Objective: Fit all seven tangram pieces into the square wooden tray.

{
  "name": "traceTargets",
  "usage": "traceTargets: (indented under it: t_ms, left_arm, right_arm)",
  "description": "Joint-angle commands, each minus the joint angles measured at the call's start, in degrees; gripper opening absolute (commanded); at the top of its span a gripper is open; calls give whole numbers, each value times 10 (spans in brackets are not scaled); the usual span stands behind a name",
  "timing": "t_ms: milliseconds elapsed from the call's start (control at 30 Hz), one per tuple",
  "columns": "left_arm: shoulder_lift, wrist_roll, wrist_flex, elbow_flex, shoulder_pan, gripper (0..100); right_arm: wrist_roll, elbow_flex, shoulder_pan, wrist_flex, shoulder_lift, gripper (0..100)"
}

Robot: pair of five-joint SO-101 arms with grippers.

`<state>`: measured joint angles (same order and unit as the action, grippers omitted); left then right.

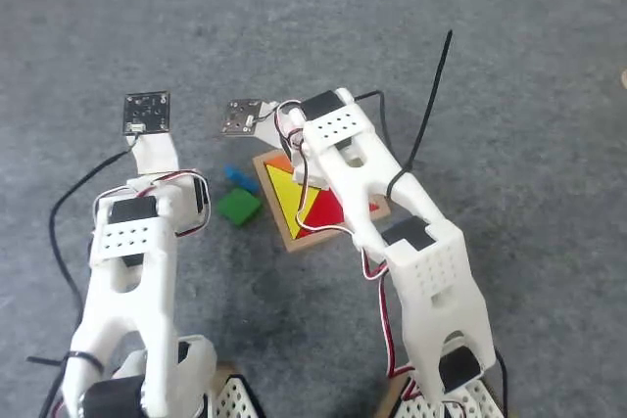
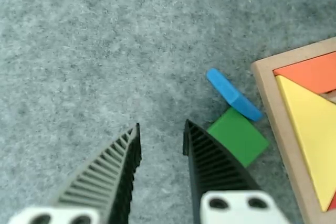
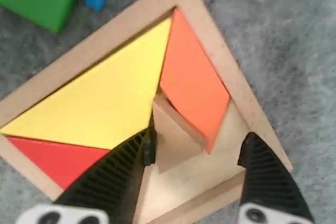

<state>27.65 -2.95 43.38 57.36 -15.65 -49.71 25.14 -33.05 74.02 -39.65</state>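
Observation:
The square wooden tray [image 3: 126, 22] holds a large yellow triangle [image 3: 105, 103], an orange piece [image 3: 194, 77] and a red piece [image 3: 52, 156]; one corner shows bare wood. My right gripper [image 3: 197, 153] hovers open over that bare corner, holding nothing. A green square [image 2: 239, 136] and a blue piece [image 2: 231, 94] lie on the carpet just outside the tray [image 2: 273, 114]. The blue piece leans tilted against the green one. My left gripper [image 2: 161, 127] is open above bare carpet, beside the green square, with nothing in it.
Grey carpet covers the whole table. In the high view the right arm [image 1: 362, 163] stretches over the tray [image 1: 284, 227] and hides part of it. The left arm [image 1: 132, 232] stands left of the green square [image 1: 238, 207]. Black cables trail around both arms.

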Motion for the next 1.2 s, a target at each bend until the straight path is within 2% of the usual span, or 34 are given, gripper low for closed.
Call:
traceTargets:
  t_ms: [0,233,433,533,667,800,967,1167]
  left_arm:
    - [2,10,-11,0,4,134]
    - [2,10,-11,0,4,134]
    - [2,10,-11,0,4,134]
    - [2,10,-11,0,4,134]
    - [2,10,-11,0,4,134]
    - [2,10,-11,0,6,134]
    - [2,10,-10,0,14,134]
    - [2,10,-11,0,16,134]
  right_arm:
    - [-11,25,5,6,12,267]
    - [8,25,0,0,38,277]
    - [70,25,6,-10,99,428]
    - [107,25,19,-15,125,464]
    - [153,24,61,-22,172,468]
    - [152,-16,95,-34,160,468]
    - [171,-48,86,-92,105,468]
    - [193,-47,66,-102,90,468]
